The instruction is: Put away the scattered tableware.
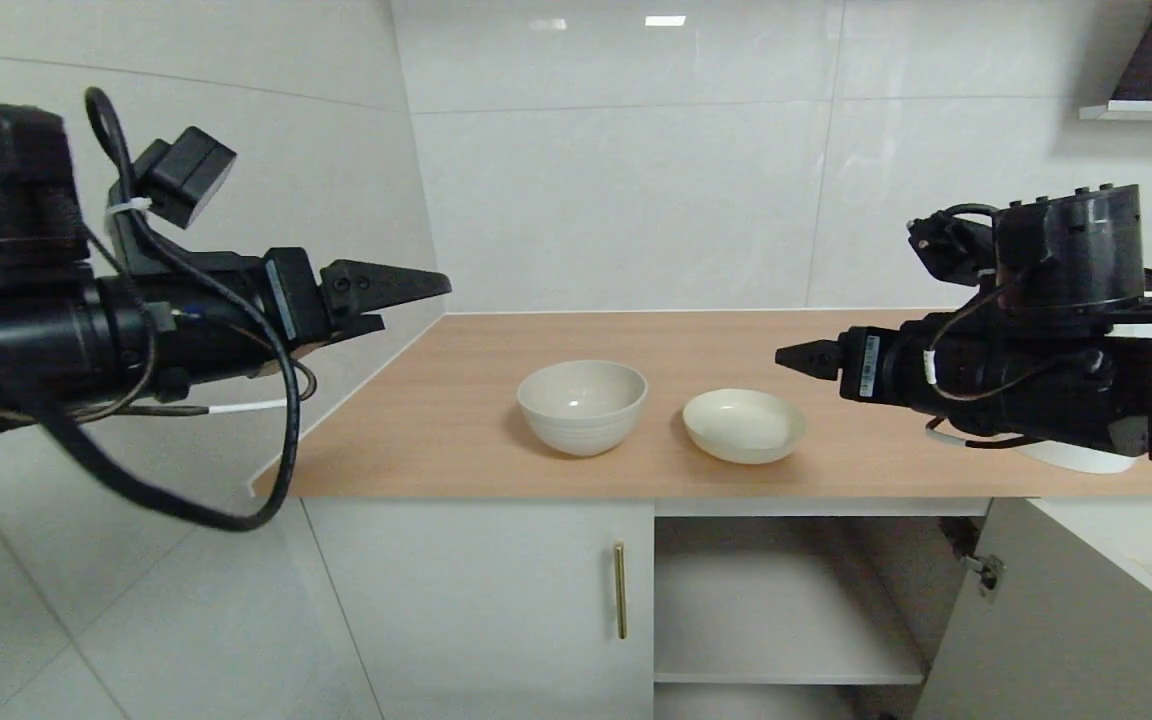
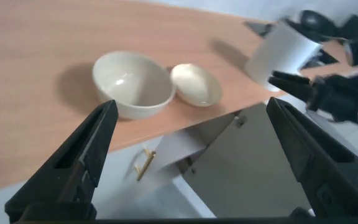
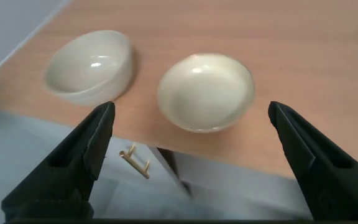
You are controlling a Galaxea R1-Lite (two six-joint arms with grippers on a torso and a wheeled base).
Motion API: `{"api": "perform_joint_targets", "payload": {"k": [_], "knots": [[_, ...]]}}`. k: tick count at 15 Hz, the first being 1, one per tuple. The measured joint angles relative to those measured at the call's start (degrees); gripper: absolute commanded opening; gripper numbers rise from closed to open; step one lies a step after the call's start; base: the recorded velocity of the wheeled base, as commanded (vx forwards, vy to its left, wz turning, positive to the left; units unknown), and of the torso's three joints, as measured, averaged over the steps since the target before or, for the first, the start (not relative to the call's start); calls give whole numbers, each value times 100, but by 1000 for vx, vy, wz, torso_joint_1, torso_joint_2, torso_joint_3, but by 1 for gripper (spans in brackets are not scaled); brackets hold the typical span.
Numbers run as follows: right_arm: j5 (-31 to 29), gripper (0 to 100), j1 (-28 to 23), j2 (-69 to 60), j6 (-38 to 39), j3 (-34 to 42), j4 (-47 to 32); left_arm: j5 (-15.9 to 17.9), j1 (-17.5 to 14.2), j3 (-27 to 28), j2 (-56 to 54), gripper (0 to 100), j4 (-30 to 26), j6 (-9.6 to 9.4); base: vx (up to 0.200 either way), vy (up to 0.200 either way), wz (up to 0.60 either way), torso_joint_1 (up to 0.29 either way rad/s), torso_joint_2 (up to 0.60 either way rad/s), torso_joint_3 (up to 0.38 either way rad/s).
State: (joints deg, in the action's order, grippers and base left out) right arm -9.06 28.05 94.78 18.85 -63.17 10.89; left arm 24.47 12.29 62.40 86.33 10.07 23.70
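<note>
Standing upright on the light wooden surface [image 1: 436, 420], a deep cream ribbed ceramic bowl [image 1: 582, 405] and a shallow cream ceramic bowl [image 1: 744, 424] sit just beside each other near the front edge, not touching and not stacked. The deep one is nearer the robot's left. Each interior shows bare glaze only.

A white cylindrical container [image 1: 1076, 460] stands on the surface behind the right arm; its contents cannot be made out.

Below, the white cabinet [image 1: 476, 600] has its left door closed, with a slim brass handle [image 1: 620, 590]. The right door is swung open on a white shelf [image 1: 786, 665].

The left gripper [image 1: 414, 303] is held level off the surface's left end, pointing rightward, fingers spread. The right gripper [image 1: 784, 358] is held level above the surface, just right of the shallow bowl, pointing leftward. The right wrist view shows its fingers [image 3: 98, 134] spread wide.
</note>
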Motion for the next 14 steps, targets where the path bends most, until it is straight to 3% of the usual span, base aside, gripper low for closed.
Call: {"api": "perform_joint_targets", "payload": {"k": [2,4,5,10,14], "knots": [[-29,100,-29,229,283,-354,-347,-706,124,325,479,100,-158,167,0,0,0,0,0,0],[-49,100,-79,395,334,-474,-372,-1609,417,631,1017,100,-216,602,0,0,0,0,0,0],[-76,100,-135,458,332,-494,-369,-1899,577,755,1253,100,-205,720,0,0,0,0,0,0],[-211,100,-347,736,332,-542,-347,-2092,948,990,2116,100,-143,789,0,0,0,0,0,0],[-358,100,-357,902,332,-544,-325,-2108,979,1154,2695,100,-115,820,0,0,0,0,0,0]]}}
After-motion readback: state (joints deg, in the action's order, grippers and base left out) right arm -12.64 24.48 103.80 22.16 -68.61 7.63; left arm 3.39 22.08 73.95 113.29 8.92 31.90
